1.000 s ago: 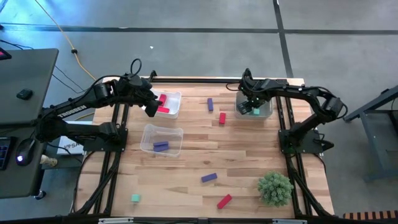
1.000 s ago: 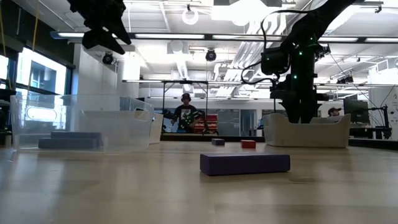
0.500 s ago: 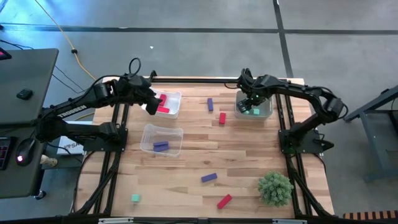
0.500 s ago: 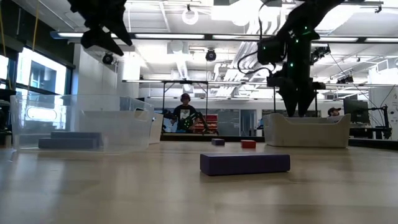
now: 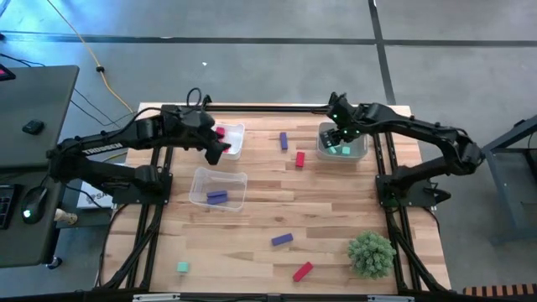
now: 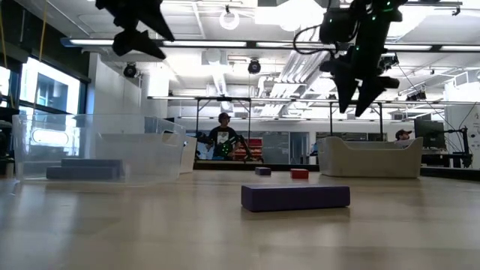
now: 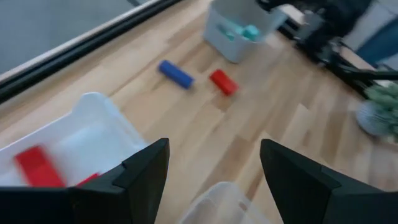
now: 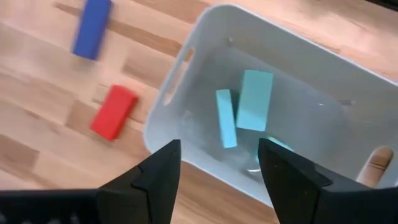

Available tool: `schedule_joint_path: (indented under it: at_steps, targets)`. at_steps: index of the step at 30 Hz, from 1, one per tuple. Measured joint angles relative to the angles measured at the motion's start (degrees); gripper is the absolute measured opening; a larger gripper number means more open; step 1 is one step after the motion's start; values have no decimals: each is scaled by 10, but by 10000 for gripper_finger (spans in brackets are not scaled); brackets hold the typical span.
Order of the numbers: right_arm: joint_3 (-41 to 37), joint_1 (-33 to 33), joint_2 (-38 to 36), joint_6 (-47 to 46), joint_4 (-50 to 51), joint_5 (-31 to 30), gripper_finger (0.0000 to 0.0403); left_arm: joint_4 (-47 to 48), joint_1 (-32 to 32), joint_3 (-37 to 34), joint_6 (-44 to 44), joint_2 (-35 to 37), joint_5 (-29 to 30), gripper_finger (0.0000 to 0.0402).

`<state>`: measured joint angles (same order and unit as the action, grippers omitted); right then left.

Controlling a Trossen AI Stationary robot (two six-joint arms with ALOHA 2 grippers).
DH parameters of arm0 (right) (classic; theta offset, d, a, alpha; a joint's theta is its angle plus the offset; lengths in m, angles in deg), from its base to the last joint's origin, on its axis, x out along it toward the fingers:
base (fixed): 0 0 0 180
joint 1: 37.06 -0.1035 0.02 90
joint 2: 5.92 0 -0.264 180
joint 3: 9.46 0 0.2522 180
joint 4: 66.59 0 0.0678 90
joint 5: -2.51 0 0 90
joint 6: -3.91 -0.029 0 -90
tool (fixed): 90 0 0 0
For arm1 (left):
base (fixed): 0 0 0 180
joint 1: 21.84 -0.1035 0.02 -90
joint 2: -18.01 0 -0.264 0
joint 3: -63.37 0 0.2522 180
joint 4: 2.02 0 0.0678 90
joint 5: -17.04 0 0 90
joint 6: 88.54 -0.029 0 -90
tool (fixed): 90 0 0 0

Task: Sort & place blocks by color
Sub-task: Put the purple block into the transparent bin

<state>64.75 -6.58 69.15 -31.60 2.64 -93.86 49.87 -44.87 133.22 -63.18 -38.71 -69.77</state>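
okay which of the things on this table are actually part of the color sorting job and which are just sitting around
Part of the job: red blocks, purple blocks, teal blocks, the three bins.

Just lying about: green plant ball, yellow cable on the floor.

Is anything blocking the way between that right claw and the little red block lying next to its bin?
Nothing visible does. The right gripper hangs open above the bin, and only bare wood lies between it and the red block.

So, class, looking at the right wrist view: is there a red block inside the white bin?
No: the white bin holds only teal blocks, while the red block lies outside it on the table.
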Motion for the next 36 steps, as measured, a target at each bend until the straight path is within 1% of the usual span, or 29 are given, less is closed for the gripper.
schedule_joint_path:
  at_steps: [5, 13, 22, 31, 36]
  targets:
    - [0, -20, -18, -31, -15, 0, 204, -45, 48, 0, 0, -24, 0, 243]
    - [0, -69, -18, -84, -37, -7, 204, -97, 115, 0, 0, -63, 0, 243]
    - [0, -120, -18, -134, -39, -25, 204, -114, 174, 2, 0, -100, 21, 243]
    - [0, -162, -17, -172, -56, -44, 204, -109, 214, 64, -11, -153, 35, 243]
    - [0, -173, -17, -185, -55, -48, 204, -105, 231, 95, -14, -189, 52, 243]
